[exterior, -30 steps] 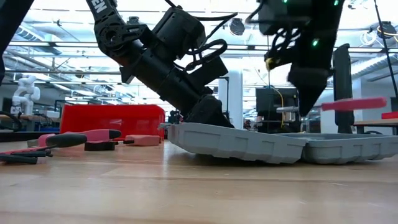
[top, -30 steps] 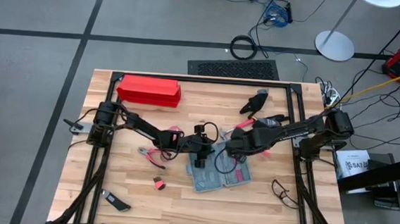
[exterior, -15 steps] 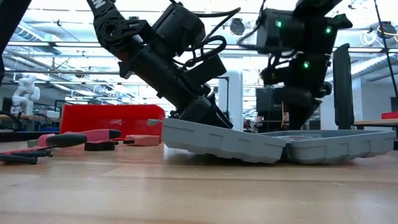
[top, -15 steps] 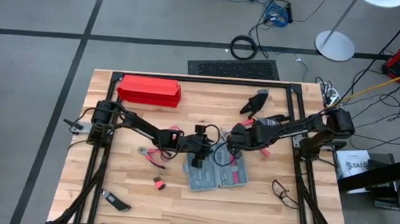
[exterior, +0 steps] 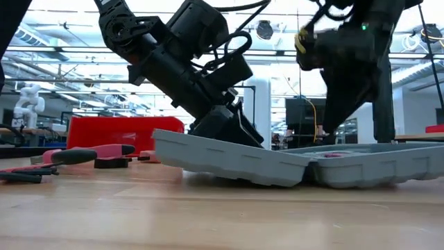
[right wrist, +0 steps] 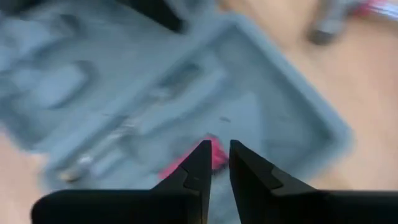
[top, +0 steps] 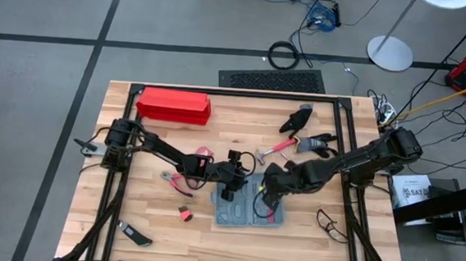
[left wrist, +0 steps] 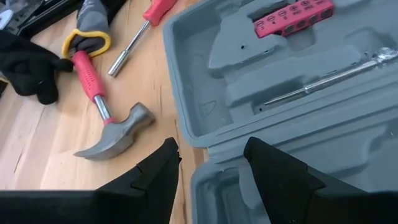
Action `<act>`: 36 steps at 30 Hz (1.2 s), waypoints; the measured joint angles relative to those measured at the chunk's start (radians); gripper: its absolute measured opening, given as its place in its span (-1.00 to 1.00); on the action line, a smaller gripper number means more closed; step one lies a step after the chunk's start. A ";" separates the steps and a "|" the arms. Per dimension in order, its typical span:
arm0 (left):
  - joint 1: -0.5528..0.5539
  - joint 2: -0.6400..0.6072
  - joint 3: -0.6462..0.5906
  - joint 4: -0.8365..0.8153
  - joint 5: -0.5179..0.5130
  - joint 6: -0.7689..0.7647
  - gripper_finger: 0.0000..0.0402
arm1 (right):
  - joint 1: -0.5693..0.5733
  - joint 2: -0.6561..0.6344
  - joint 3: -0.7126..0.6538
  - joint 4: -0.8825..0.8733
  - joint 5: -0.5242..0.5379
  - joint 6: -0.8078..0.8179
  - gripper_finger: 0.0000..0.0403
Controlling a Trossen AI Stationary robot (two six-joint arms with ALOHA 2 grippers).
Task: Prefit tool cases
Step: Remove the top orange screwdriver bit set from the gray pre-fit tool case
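The blue-grey tool case (top: 244,213) lies open at the table's middle. Its left half (exterior: 229,160) is tilted, outer edge off the wood, and its right half (exterior: 374,167) lies flat. A red bit holder (left wrist: 292,17) and a metal bar (left wrist: 323,78) sit in the grey recesses. My left gripper (left wrist: 211,165) is open at the case's far side (top: 233,184). My right gripper (right wrist: 219,149) hovers over the right half (top: 263,200), pointing steeply down, with a narrow gap between its fingers and nothing in it. My left gripper stands astride the far wall (left wrist: 200,163) of the case's left half, close to the hinge. One finger (left wrist: 273,171) is inside the hollow and the other (left wrist: 163,168) outside over the wood, slanting down from the far left. I cannot tell whether either finger touches the wall.
A hammer (top: 277,148) and a red-handled driver (left wrist: 146,18) lie just beyond the case. Black gloves (top: 299,119) lie farther back. A long red box (top: 173,106) sits at the far left, red-handled pliers (top: 176,180) lie left of the case, and small parts (top: 184,214) lie near the front.
My right gripper has swung from the case's far side toward the near edge, out over the case, and has tipped more steeply down. The case has turned about and slid a little toward the near edge. Its left half stays tilted.
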 joint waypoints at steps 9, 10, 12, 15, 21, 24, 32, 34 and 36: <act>0.001 0.000 0.000 0.006 0.003 -0.029 0.01 | 0.042 0.001 0.000 0.019 -0.048 0.143 -0.59; 0.001 0.000 0.000 0.010 0.003 -0.035 0.01 | 0.047 0.001 0.000 0.019 -0.046 0.154 -0.57; 0.001 0.000 0.000 0.014 0.003 -0.051 0.01 | 0.054 0.001 0.000 0.019 -0.043 0.165 -0.53; 0.002 0.000 0.000 0.013 0.002 -0.068 0.01 | 0.055 0.001 0.000 0.018 -0.044 0.195 -0.48; 0.005 0.000 0.000 0.014 -0.004 -0.085 0.01 | 0.053 0.030 0.000 0.018 -0.045 0.235 -0.44; 0.005 0.000 0.000 0.014 -0.005 -0.085 0.01 | 0.054 0.081 0.000 0.018 -0.053 0.236 -0.43; 0.006 0.000 0.000 0.018 -0.010 -0.086 0.01 | 0.042 0.185 0.004 0.060 -0.093 0.275 -0.43; 0.005 0.000 -0.001 0.028 -0.012 -0.088 0.01 | 0.035 0.195 0.005 0.079 -0.103 0.295 -0.43; 0.006 0.000 -0.001 0.036 -0.013 -0.107 0.01 | 0.029 0.197 0.004 0.083 -0.110 0.310 -0.43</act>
